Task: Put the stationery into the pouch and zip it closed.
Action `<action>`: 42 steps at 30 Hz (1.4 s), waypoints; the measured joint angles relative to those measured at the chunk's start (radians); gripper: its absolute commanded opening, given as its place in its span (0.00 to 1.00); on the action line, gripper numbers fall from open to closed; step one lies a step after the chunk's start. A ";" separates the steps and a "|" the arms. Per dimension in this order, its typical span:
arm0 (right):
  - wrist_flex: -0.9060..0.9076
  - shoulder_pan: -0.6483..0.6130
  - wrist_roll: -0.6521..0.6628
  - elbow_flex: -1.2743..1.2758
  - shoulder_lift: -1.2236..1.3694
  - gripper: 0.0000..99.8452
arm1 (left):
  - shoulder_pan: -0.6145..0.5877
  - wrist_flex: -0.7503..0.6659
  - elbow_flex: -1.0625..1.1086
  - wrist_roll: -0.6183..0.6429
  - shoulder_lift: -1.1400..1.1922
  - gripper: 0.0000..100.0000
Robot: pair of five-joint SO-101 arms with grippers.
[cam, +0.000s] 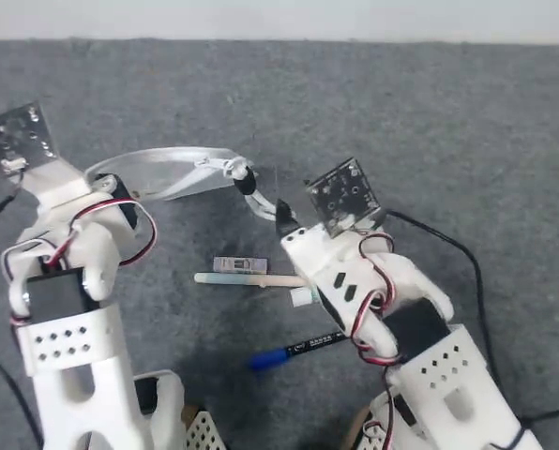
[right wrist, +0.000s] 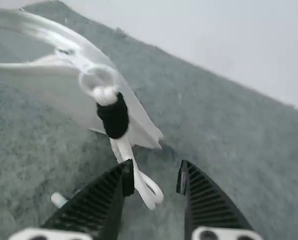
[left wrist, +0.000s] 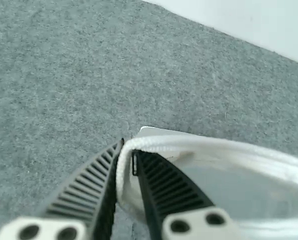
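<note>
Grey felt covered the surface (cam: 401, 112), a pale wall behind it. The left tool (left wrist: 128, 149) was clamped on the corded rim of the pouch (left wrist: 214, 175), I'd guess to anchor that end for zipping. The right tool (right wrist: 156, 170) stood apart, the pull cord (right wrist: 114, 117) hanging just inside one jaw, ungripped. A white pen (cam: 233, 278) and a blue marker (cam: 294, 350) lay back from its tips, outside the pouch. Open felt stretched beyond both tools.
</note>
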 measured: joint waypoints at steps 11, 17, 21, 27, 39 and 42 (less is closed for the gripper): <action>0.264 0.021 -0.181 -0.003 0.000 0.13 | 0.000 0.000 0.000 0.000 0.000 0.01; 0.391 0.025 -0.315 -0.003 0.000 0.13 | 0.002 0.000 0.000 0.000 0.000 0.01; 0.454 0.028 -0.405 -0.003 -0.002 0.14 | 0.002 0.000 0.000 0.000 0.000 0.01; 0.491 0.028 -0.488 -0.003 -0.002 0.14 | 0.003 0.000 0.000 0.000 0.002 0.01; 0.493 0.028 -0.582 -0.078 0.350 0.14 | 0.003 0.000 0.000 0.000 0.002 0.01; 0.473 0.028 -0.583 -0.080 0.437 0.14 | 0.003 0.000 0.000 0.000 0.002 0.01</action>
